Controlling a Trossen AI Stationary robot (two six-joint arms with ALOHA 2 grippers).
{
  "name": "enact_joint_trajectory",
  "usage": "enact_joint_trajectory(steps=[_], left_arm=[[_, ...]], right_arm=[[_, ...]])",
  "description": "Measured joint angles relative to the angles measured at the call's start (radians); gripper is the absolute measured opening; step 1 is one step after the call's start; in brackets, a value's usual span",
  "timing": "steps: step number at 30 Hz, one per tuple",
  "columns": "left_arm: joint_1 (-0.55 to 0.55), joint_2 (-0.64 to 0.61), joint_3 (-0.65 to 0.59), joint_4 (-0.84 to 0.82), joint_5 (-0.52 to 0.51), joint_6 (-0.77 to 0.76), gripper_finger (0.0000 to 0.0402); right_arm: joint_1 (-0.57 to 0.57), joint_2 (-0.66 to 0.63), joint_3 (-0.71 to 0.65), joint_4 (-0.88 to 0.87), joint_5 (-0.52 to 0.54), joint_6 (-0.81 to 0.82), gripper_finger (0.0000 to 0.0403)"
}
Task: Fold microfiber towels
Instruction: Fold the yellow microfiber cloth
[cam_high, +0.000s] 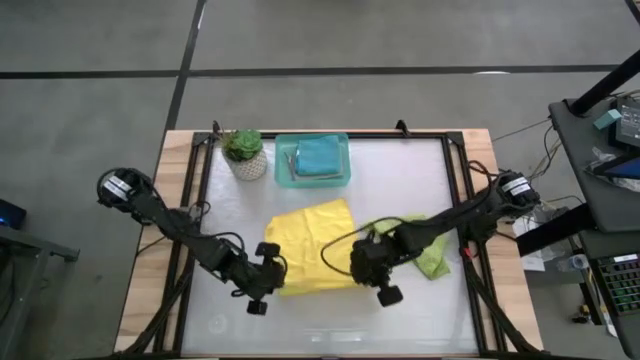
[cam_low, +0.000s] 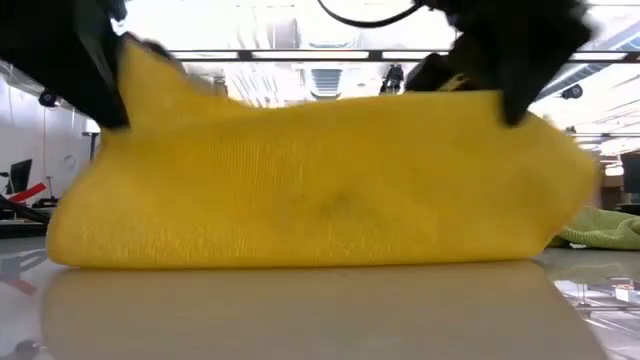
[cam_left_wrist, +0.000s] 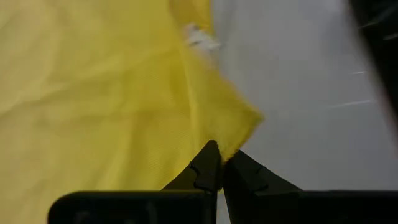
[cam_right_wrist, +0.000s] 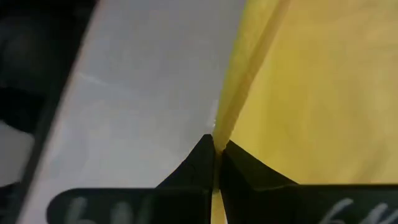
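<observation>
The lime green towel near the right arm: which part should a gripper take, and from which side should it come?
The lime green towel lies crumpled on the table, partly under the right arm. I would pinch its outer edge toward the table's right side, coming from above: that part is bare. Both grippers, left and right, are shut on the yellow towel, so one must let go first.

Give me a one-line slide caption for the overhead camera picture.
Both grippers, left and right, pinch the near edge of the yellow towel, beside a lime green towel.
</observation>
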Motion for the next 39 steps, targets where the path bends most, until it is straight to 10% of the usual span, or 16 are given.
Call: enact_joint_trajectory(steps=[9,22,39], left_arm=[[0.083,-0.059,-0.099,-0.079,-0.13,-0.041,0.0],[0.215,-0.095,-0.191,-0.205,-0.294,-0.131,0.0],[0.24,-0.095,-0.205,-0.197,-0.361,-0.204,0.0001]], right_arm=[[-0.208,-0.015,0.001,0.027,0.286,-0.161,0.0009],[-0.448,0.095,0.001,0.253,0.31,-0.31,0.0009],[-0.483,0.152,0.001,0.275,0.31,-0.262,0.0041]])
